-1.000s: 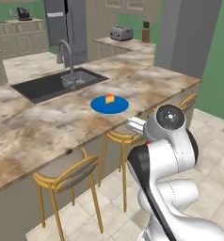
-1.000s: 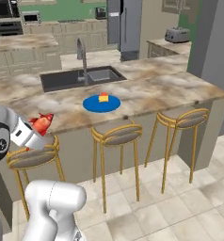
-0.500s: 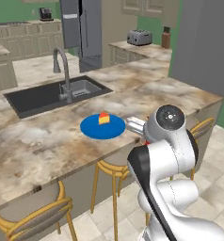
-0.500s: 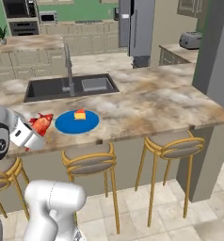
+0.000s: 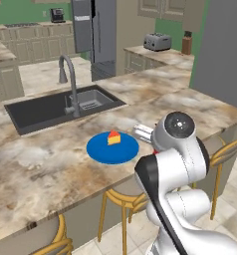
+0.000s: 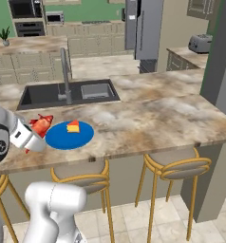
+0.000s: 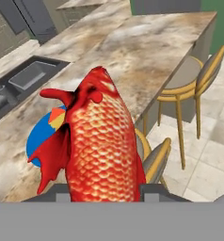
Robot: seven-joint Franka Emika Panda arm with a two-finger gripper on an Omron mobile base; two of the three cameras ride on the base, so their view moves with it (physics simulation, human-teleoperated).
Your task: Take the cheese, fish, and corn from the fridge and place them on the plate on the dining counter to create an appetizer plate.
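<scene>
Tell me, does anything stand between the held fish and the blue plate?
Nothing visible does. The tool holds the fish beside the plate, near the counter edge. Only the cheese lies on the plate, leaving bare blue area.

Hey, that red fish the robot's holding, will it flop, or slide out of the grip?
The fish probably stays stiff: it stands straight up out of the tool without sagging. Its scaly sides look smooth, so it might slip. On the plate it should lie flat, not roll.
</scene>
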